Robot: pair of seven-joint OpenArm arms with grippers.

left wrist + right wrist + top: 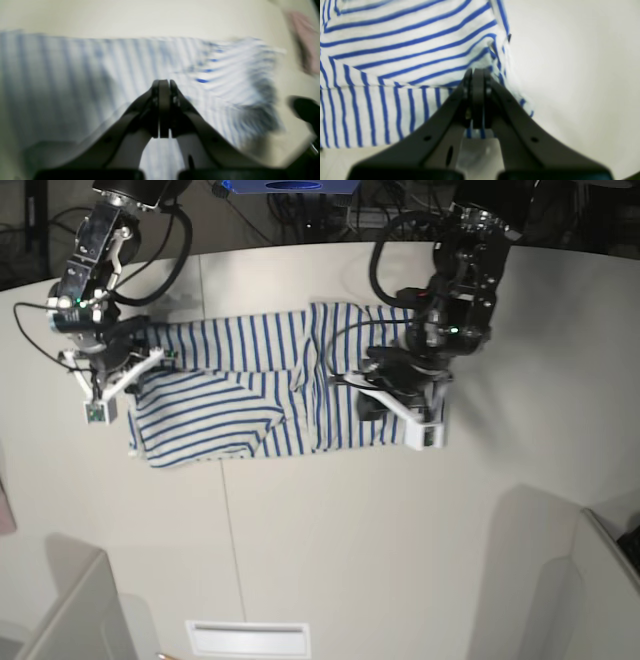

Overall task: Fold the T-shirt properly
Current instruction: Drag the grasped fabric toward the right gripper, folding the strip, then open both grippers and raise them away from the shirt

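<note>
The T-shirt point(255, 385) lies flat on the white bench point(400, 540), stretched long from side to side between my two arms. In the base view, my right gripper point(135, 345) is at the shirt's left end and my left gripper point(385, 385) is at its right end. So each arm is close to its own end, and the long way of the shirt runs straight from one to the other.

My right gripper point(478, 75) has its jaws pressed together, right above the edge of the shirt point(402, 60), where one layer lies over another. A bit of striped cloth shows between them lower down, but they are well above it and hold nothing.

My left gripper point(163, 83) also has its jaws pressed together, over the shirt point(75, 80). That picture is blurry, so I cannot tell if cloth is caught there.

I think the next fold must bring one end over toward the other end.
</note>
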